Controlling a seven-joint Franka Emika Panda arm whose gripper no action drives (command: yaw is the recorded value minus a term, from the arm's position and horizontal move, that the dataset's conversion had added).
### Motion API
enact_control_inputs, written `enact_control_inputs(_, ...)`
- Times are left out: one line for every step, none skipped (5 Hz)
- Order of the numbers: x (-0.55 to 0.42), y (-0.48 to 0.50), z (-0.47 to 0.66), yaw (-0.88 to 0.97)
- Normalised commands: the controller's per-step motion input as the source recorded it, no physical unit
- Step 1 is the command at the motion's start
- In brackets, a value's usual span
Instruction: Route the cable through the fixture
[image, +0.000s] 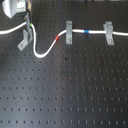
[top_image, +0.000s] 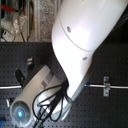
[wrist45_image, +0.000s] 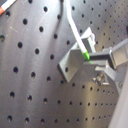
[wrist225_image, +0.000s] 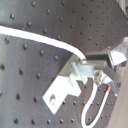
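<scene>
Black perforated worktop (image: 65, 95). We note tool (wrist45_image: 92, 59) clamped on cable (image: 47, 49) at green band, at fixture (image: 26, 39) prongs. Risk: cable riding over prong, missing slot, if descent misaligned.

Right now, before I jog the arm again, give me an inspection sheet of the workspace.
Surface: black perforated board, bare toward the first exterior view's bottom.
Job's things: white cable at the diagonal fixture, green band above its prongs, then sagging and passing two other clips.
Clutter: nothing seen.
Grippers: gripper at the fixture, shut on the cable at the green band.
Cables: black arm wiring in the second exterior view.
Surroundings: blurred equipment past the board's edge.
</scene>
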Motion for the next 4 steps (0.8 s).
enact_control_inputs(-0.293, 0.076, 0.13, 0.31)
enact_control_inputs(-0.097, 0.078, 0.03, 0.12)
enact_control_inputs(-0.092, 0.091, 0.14, 0.0)
enact_control_inputs(-0.09, 0.085, 0.31, 0.0)
